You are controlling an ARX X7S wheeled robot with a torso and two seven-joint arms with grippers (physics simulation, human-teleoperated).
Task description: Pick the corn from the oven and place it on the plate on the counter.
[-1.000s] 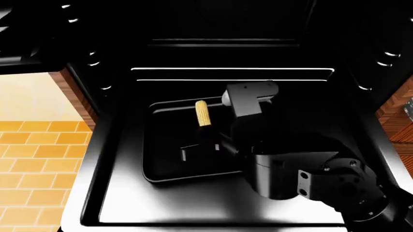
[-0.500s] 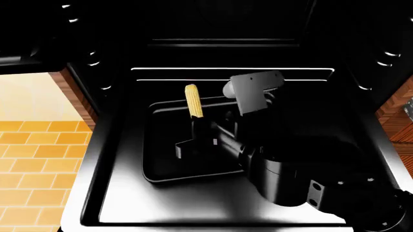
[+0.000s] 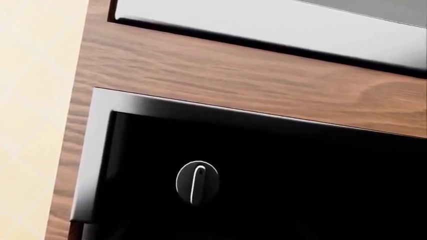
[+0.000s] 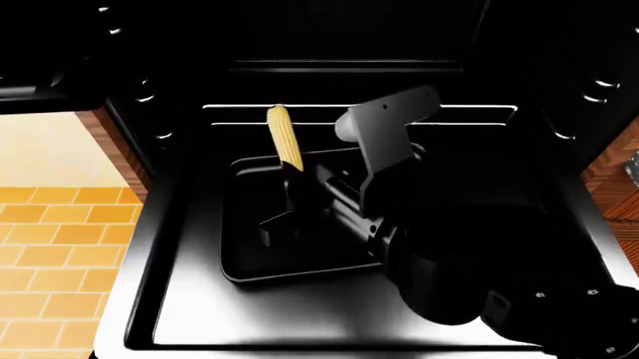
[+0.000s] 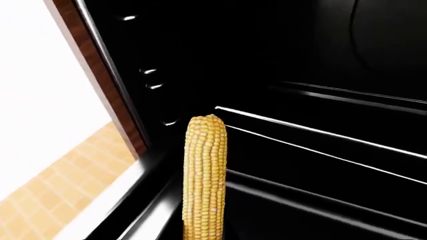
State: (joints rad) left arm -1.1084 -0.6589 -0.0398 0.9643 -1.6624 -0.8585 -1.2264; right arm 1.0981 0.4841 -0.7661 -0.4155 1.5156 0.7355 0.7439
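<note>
Yellow corn [image 4: 286, 136], rows of pale kernels. Glossy black oven [image 4: 179, 247] and black tray [image 4: 245, 265]; bright racks [image 4: 450, 108] (thin white lines). Orange tiled floor [image 4: 50, 262]. Reddish-brown wood panel [image 3: 253, 75].

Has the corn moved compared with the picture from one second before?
Yes. In the head view the corn, held in the right pincer, has risen from over the baking tray until its tip crosses the bright wire racks, shifting slightly left.

Right arm extends from lower right toward frame centre. Right gripper [image 4: 292, 179] clamps the corn [image 4: 286, 137]. Left gripper not seen.
</note>
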